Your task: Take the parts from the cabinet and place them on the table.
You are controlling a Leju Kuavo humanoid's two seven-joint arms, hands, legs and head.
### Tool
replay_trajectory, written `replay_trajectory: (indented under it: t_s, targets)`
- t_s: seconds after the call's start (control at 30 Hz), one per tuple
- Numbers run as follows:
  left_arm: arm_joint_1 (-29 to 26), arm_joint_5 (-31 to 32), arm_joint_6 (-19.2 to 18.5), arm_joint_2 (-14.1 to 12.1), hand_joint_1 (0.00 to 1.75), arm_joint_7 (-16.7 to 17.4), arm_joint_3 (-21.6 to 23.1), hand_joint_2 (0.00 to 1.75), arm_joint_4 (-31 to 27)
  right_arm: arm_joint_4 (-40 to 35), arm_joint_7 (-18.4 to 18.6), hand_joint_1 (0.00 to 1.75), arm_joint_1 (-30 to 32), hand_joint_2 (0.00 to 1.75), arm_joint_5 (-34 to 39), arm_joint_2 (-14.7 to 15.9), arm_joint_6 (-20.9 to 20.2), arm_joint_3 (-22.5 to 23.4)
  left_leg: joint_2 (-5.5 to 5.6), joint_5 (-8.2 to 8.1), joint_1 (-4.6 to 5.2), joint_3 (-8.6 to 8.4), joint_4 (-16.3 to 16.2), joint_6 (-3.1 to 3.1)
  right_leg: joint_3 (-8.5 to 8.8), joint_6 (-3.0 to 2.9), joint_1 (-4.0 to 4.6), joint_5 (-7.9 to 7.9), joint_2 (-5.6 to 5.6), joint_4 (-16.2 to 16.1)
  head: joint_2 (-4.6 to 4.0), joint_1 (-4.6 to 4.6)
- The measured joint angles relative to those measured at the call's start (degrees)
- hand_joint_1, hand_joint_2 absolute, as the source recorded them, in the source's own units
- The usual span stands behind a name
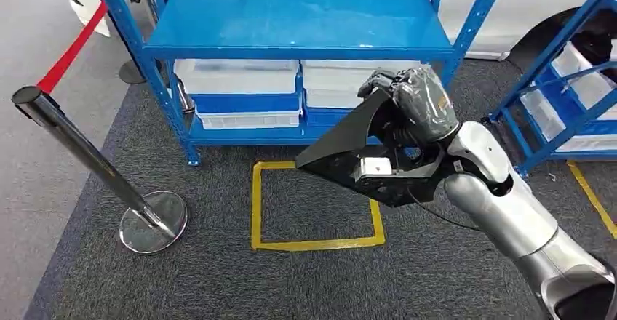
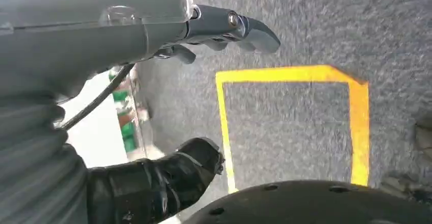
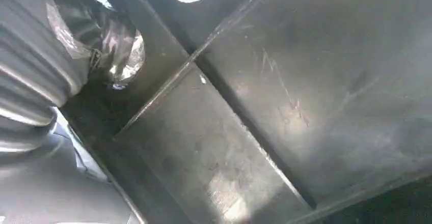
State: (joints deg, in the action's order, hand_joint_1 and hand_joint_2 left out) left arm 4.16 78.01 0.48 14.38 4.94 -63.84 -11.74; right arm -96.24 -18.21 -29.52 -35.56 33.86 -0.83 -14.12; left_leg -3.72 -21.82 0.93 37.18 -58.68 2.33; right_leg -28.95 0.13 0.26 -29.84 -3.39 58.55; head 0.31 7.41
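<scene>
Right hand (image 1: 411, 98) gripping black part (image 1: 342, 142), part jutting leftward

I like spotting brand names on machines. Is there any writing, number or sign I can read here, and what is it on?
No readable text in any view.
White camera box at the right wrist: too small and blurred to read.
Yellow tape square on the carpet: a floor marking, no words.
White bins on the blue shelf: no lettering legible.
</scene>
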Motion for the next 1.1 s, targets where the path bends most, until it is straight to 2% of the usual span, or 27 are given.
replay_trajectory:
  t_s: [0.07, 0.1, 0.13, 0.2, 0.23, 0.27, 0.3, 0.33, 0.37, 0.4, 0.43, 0.47, 0.53, 0.57, 0.6, 0.63, 0.67, 0.7, 0.73, 0.77, 0.8, 0.87, 0.9, 0.93, 0.97, 1.07, 1.1]
  targets:
    - [0.03, 0.0, 0.02, 0.0, 0.0, -0.04, 0.0, 1.75, 0.02, 0.2, 0.0, 1.75, -0.26, 1.75, 0.11, -0.07, -0.04, -0.13, -0.86, 0.96, 0.09, 0.2, 0.34, -0.56, -0.83, -0.8, -0.21, 1.04, 0.86, -0.54, 0.02, 0.0]
    - [0.15, 0.0, 0.02, -0.06, 0.0, -0.09, -0.02, 1.75, 0.0, 0.42, 0.0, 1.75, -0.32, 1.75, 0.13, -0.11, -0.04, -0.24, 0.15, -0.24, -0.09, 0.69, -0.15, -1.06, -1.3, -1.19, -0.79, 1.88, 1.03, -0.73, 0.02, -0.04]
    - [0.1, 0.0, 0.02, -0.06, 0.0, -0.11, -0.02, 1.75, 0.0, 0.54, 0.0, 1.75, -0.45, 1.75, 0.15, -0.13, -0.07, -0.39, 1.78, -3.21, -0.09, 1.53, -1.92, -1.56, -1.96, -1.64, -0.81, 2.48, 1.64, -0.73, 0.02, -0.07]
    - [-0.01, 0.0, 0.04, -0.08, 0.0, -0.17, -0.04, 1.75, 0.0, 0.7, 0.0, 1.75, -0.48, 1.75, 0.2, -0.33, -0.07, -0.63, 3.12, -10.01, -0.47, 3.44, -9.66, -2.06, -3.78, -2.01, -0.81, 3.8, 2.53, -0.43, 0.02, -0.09]
    - [-0.05, 0.0, 0.04, -0.11, 0.0, -0.2, -0.04, 1.75, 0.0, 0.76, 0.0, 1.75, -0.49, 1.75, 0.2, -0.35, -0.07, -0.74, 3.21, -11.98, -0.52, 4.2, -13.78, -2.18, -4.86, -2.02, -0.78, 4.46, 3.14, -0.25, 0.02, -0.09]
    - [-0.08, 0.0, 0.04, -0.13, 0.0, -0.2, -0.04, 1.75, 0.0, 0.87, 0.0, 1.75, -0.49, 1.75, 0.24, -0.42, -0.07, -0.83, 3.23, -12.15, -0.52, 4.24, -16.4, -2.21, -5.97, -1.96, -0.76, 5.1, 3.79, 0.07, 0.02, -0.11]
    - [-0.06, 0.0, 0.04, -0.13, 0.0, -0.22, -0.07, 1.75, 0.0, 1.03, 0.02, 1.75, -0.49, 1.75, 0.24, -0.46, -0.07, -0.92, 3.25, -10.77, -0.52, 3.25, -16.34, -2.08, -6.98, -1.88, -0.75, 5.61, 4.39, 0.35, 0.02, -0.09]
    - [-0.05, 0.0, 0.04, -0.13, 0.0, -0.22, -0.07, 1.75, 0.0, 1.11, 0.04, 1.75, -0.49, 1.75, 0.24, -0.5, -0.07, -0.98, 3.4, -8.65, -0.51, 1.1, -14.09, -1.8, -7.89, -1.8, -0.7, 6.13, 4.96, 0.63, 0.02, -0.09]
    - [-0.05, 0.0, 0.04, -0.13, 0.0, -0.22, -0.07, 1.75, 0.0, 1.16, 0.09, 1.75, -0.5, 1.75, 0.26, -0.55, -0.07, -1.01, 3.85, -6.74, -0.49, -1.81, -10.14, -1.41, -8.64, -1.72, -0.61, 6.6, 5.58, 0.84, 0.02, -0.09]
    - [-0.05, 0.0, 0.04, -0.15, 0.0, -0.2, -0.07, 1.75, 0.0, 1.16, 0.18, 1.75, -0.52, 1.75, 0.31, -0.59, -0.07, -1.01, 5.14, -5.78, -0.42, -5.16, -5.3, -0.76, -9.19, -1.61, -0.54, 7.09, 6.17, 0.99, 0.02, -0.09]
    - [-0.01, 0.0, 0.04, -0.39, 0.0, -0.2, -0.07, 1.75, -0.07, 1.2, 0.24, 1.75, -0.53, 1.75, 0.35, -0.65, -0.07, -1.03, 7.74, -7.8, -0.55, -7.39, -1.12, 0.26, -9.76, -1.4, -0.69, 7.59, 6.42, 0.98, 0.02, -0.02]
    - [-0.1, 0.0, 0.04, -0.28, 0.0, -0.2, -0.09, 1.75, -0.09, 1.35, 0.26, 1.75, -0.91, 1.75, 0.37, -0.7, -0.09, -1.14, 8.03, -7.98, -0.57, -8.77, 1.39, 0.06, -9.96, -1.03, -0.79, 8.18, 6.99, 0.93, 0.02, -0.09]
    - [-0.05, 0.0, 0.04, -0.28, 0.0, -0.2, -0.09, 1.75, -0.09, 1.53, 0.31, 1.75, -0.95, 1.75, 0.42, -0.85, -0.07, -1.22, 7.3, -7.19, -0.18, -8.49, 1.39, 0.05, -10.12, -0.14, -1.59, 9.57, 8.03, -0.02, 0.02, -0.09]
    - [-0.04, 0.0, 0.04, -0.28, 0.0, -0.2, -0.11, 1.75, -0.09, 1.6, 0.33, 1.75, -0.9, 1.75, 0.42, -0.85, -0.07, -1.31, 6.58, -6.3, -0.21, -8.46, 2.24, 0.33, -10.15, 0.26, -1.48, 10.41, 8.74, -0.6, 0.02, -0.04]
    - [0.19, 0.0, 0.02, -0.24, 0.0, -0.2, -0.13, 1.75, -0.09, 1.77, 0.33, 1.75, -0.92, 1.75, 0.42, -0.87, -0.09, -1.33, 5.51, -5.27, -0.92, -8.43, 3.53, 0.5, -10.51, 0.27, -1.31, 9.87, 7.77, -0.41, 0.02, -0.13]
    - [0.22, 0.0, 0.02, -0.28, 0.0, -0.15, -0.15, 1.75, -0.09, 1.9, 0.33, 1.75, -1.32, 1.75, 0.42, -0.9, -0.09, -1.38, 4.81, -4.56, -0.79, -8.07, 3.91, 0.82, -11.02, 0.54, -1.03, 7.54, 5.6, 0.6, 0.02, 0.2]
    - [0.11, 0.0, 0.07, -0.28, 0.0, -0.15, -0.2, 1.75, -0.09, 1.99, 0.33, 1.75, -1.6, 1.75, 0.42, -0.96, -0.09, -1.49, 3.93, -4.06, -0.78, -7.45, 3.9, 1.15, -11.99, 0.68, -1.19, 3.92, 4.46, 3.93, 0.02, 0.04]
    - [0.05, 0.0, 0.04, -0.28, 0.0, -0.15, -0.22, 1.75, -0.09, 1.99, 0.33, 1.75, -1.59, 1.75, 0.42, -1.01, -0.09, -1.53, 3.21, -3.71, -0.79, -6.77, 3.75, 1.06, -13.09, 0.99, -1.46, 0.62, 4.01, 8.32, 0.02, 0.09]
    - [0.04, 0.0, 0.04, -0.28, 0.0, -0.15, -0.26, 1.75, -0.09, 2.05, 0.33, 1.75, -1.44, 1.75, 0.42, -1.01, -0.09, -1.55, 2.51, -3.4, -0.82, -6.14, 3.5, 0.98, -13.88, 1.4, -1.78, -1.48, 3.87, 12.45, 0.02, 0.09]
    - [0.05, 0.0, 0.02, -0.28, 0.0, -0.15, -0.31, 1.75, -0.09, 2.19, 0.33, 1.75, -1.38, 1.75, 0.42, -1.03, -0.09, -1.55, 1.74, -3.08, -0.91, -5.4, 3.13, 0.83, -14.29, 1.78, -2.12, -1.9, 3.78, 15.62, 0.02, 0.09]
    - [0.06, 0.0, 0.02, -0.28, 0.0, -0.15, -0.37, 1.75, -0.09, 2.32, 0.33, 1.75, -1.39, 1.75, 0.42, -1.07, -0.09, -1.55, 0.91, -2.83, -1.05, -4.47, 2.56, 0.6, -13.72, 2.24, -2.48, -0.44, 3.65, 16.82, 0.02, 0.11]
    - [0.16, 0.0, 0.0, -0.28, 0.0, -0.15, -0.44, 1.75, -0.09, 2.36, 0.48, 1.75, -1.45, 1.75, 0.61, -1.09, -0.13, -1.55, -0.46, -2.61, -1.53, -2.68, 1.11, 0.2, -9.11, 3.14, -3.17, 3.73, 2.94, 12.15, 0.02, 0.09]
    - [0.27, 0.0, 0.0, -0.28, 0.0, -0.15, -0.46, 1.75, -0.09, 2.36, 0.77, 1.75, -1.57, 1.75, 0.79, -1.11, -0.24, -1.55, -0.98, -2.68, -1.62, -1.95, 0.24, -0.17, -5.67, 3.67, -3.5, 4.36, 1.57, 7.71, 0.02, 0.11]
    - [0.33, -0.02, 0.0, -0.37, 0.0, -0.15, -0.48, 1.75, -0.13, 2.4, 0.96, 1.75, -1.89, 1.75, 0.94, -1.18, -0.5, -1.57, -1.34, -2.6, -1.46, -1.24, -0.32, -0.65, -3.61, 4.39, -3.09, 1.4, -0.5, 4.06, 0.02, 0.15]
    - [0.3, 0.0, 0.0, -0.28, 0.0, -0.15, -0.55, 1.75, -0.15, 2.4, 1.07, 1.75, -2.28, 1.75, 1.14, -1.27, -0.74, -1.62, -1.82, -2.45, -1.31, -0.88, -0.8, -1.13, -2.53, 3.21, -2.28, 0.59, -0.54, 1.73, 0.02, 0.04]
    - [0.3, 0.0, -0.04, -0.33, 0.0, -0.15, -0.63, 1.75, -0.15, 2.69, 1.35, 1.75, -2.6, 1.75, 1.73, -1.42, -1.11, -1.66, -3.2, -0.97, -1.31, -0.67, -0.43, -2.37, -4.17, 1.16, -1.77, 1.72, 0.54, 2.01, 0.02, 0.07]
    - [0.24, 0.0, -0.11, -0.3, 0.0, -0.18, -0.68, 1.75, -0.15, 2.82, 1.38, 1.75, -2.65, 1.75, 1.73, -1.46, -1.14, -1.75, -2.39, -1.57, -1.6, -0.19, -0.69, -2.91, -4.73, 0.18, -2.21, 2.44, 0.89, 1.64, 0.02, -0.02]
